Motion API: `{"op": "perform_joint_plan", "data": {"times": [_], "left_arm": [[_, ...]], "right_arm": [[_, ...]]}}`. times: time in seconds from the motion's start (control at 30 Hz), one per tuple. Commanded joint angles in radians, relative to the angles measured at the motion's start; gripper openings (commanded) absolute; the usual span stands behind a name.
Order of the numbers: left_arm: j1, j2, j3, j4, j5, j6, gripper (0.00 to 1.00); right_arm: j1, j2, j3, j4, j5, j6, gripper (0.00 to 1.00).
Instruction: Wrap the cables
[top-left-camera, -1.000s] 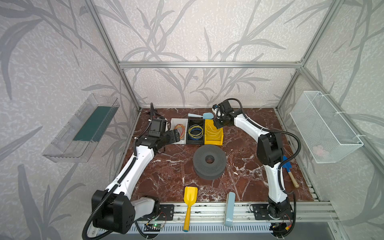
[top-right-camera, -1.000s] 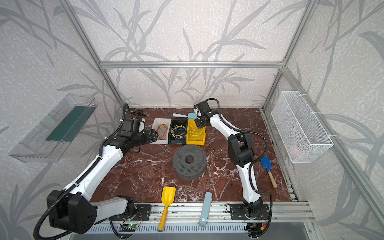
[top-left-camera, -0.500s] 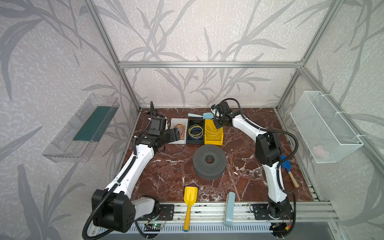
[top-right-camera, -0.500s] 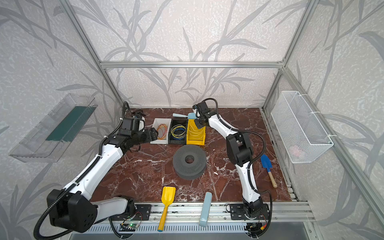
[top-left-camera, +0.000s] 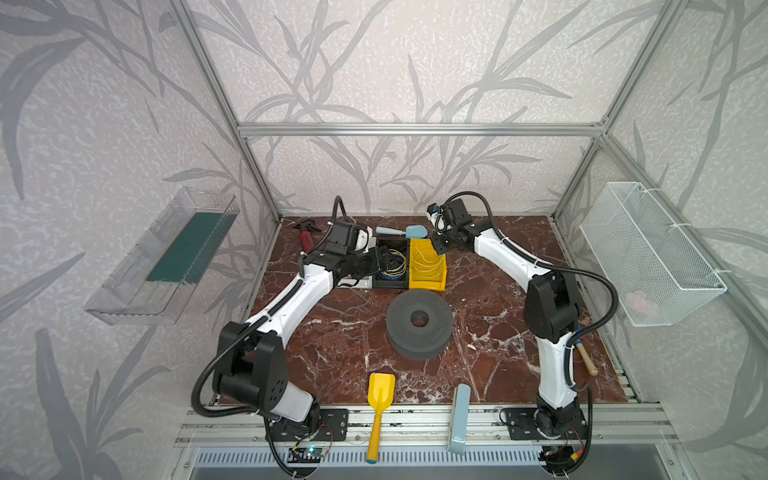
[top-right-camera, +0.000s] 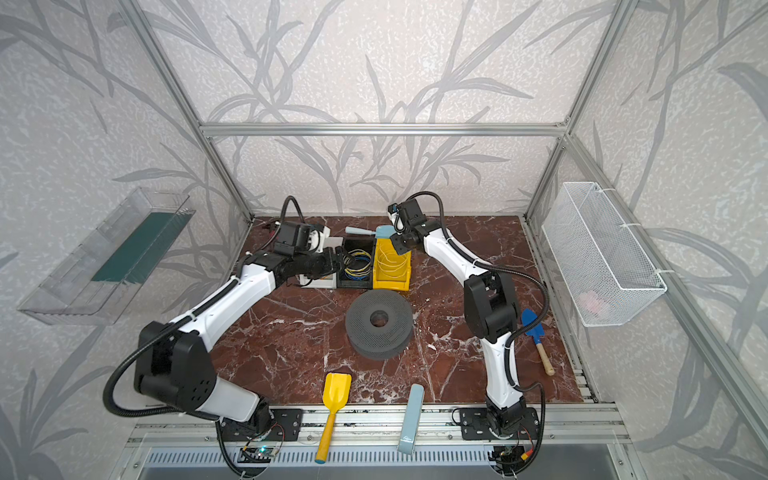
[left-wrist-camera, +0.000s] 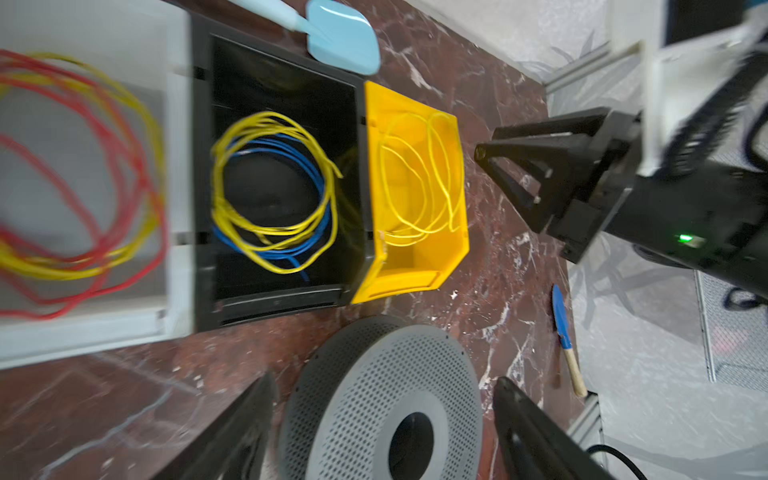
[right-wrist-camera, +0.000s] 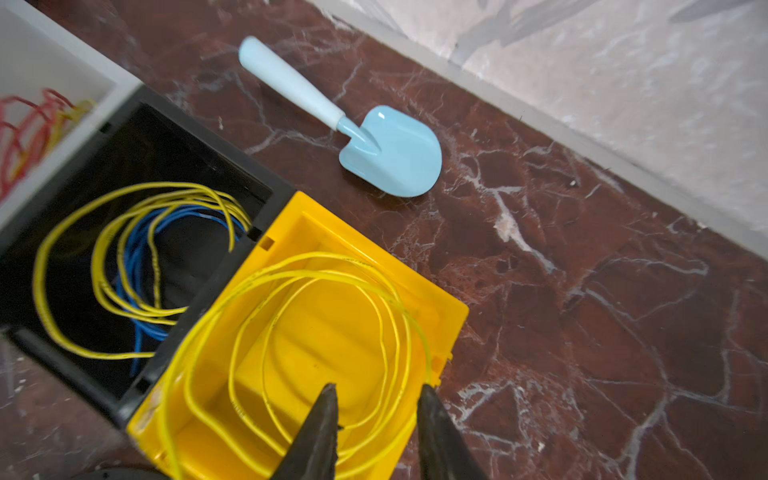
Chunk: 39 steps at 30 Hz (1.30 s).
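Note:
The cables (right-wrist-camera: 316, 274) are thin yellow, blue and red wires, lying coiled in loose loops inside the yellow bin (top-left-camera: 436, 282), the black bin and the white tray, which show in both top views (top-right-camera: 390, 282). My right gripper (right-wrist-camera: 378, 390) hovers over the yellow bin's far right corner (top-left-camera: 438, 245), open by a narrow gap with nothing pinched; loops of wire lie below the fingers. My left gripper (top-left-camera: 384, 259) reaches over the black bin (top-left-camera: 388, 284) beside it. It stands wide open (left-wrist-camera: 383, 380) and empty.
The black bin holds blue-and-yellow wires (left-wrist-camera: 270, 191); a white tray (left-wrist-camera: 174, 166) left of it holds red-and-yellow wires (left-wrist-camera: 83, 166). A grey perforated spool (top-left-camera: 419, 324) sits mid-table. A light blue shovel (right-wrist-camera: 390, 153) lies behind the bins, a yellow shovel (top-left-camera: 380, 390) and a grey-blue bar (top-left-camera: 459, 415) at the front edge.
My left gripper has moved right, from over the white tray to over the black bin. The right gripper has stayed near the yellow bin's far corner.

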Motion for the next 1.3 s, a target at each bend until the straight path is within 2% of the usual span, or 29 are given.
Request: {"op": "perform_joint_plan", "data": {"times": [0.0, 0.13, 0.43, 0.83, 1.0, 1.17, 1.27], "left_arm": [[-0.05, 0.091, 0.091, 0.109, 0.056, -0.087, 0.82], [-0.091, 0.221, 0.198, 0.124, 0.041, -0.099, 0.8], [-0.106, 0.406, 0.334, 0.133, 0.016, -0.121, 0.71], [-0.116, 0.55, 0.468, 0.175, 0.067, -0.159, 0.62], [-0.121, 0.573, 0.46, 0.225, 0.08, -0.21, 0.51], [-0.136, 0.569, 0.444, 0.237, 0.07, -0.229, 0.48], [-0.143, 0.566, 0.434, 0.241, 0.062, -0.241, 0.35]], "right_arm": [[0.005, -0.129, -0.054, 0.026, -0.014, 0.038, 0.38], [-0.012, -0.258, -0.18, 0.044, -0.009, 0.083, 0.49], [-0.105, -0.506, -0.413, 0.085, -0.131, 0.193, 0.54], [-0.107, -0.561, -0.478, 0.105, -0.171, 0.215, 0.54], [-0.108, -0.569, -0.485, 0.113, -0.183, 0.225, 0.54], [-0.107, -0.583, -0.505, 0.121, -0.194, 0.24, 0.54], [-0.107, -0.592, -0.518, 0.124, -0.203, 0.251, 0.54]]}}
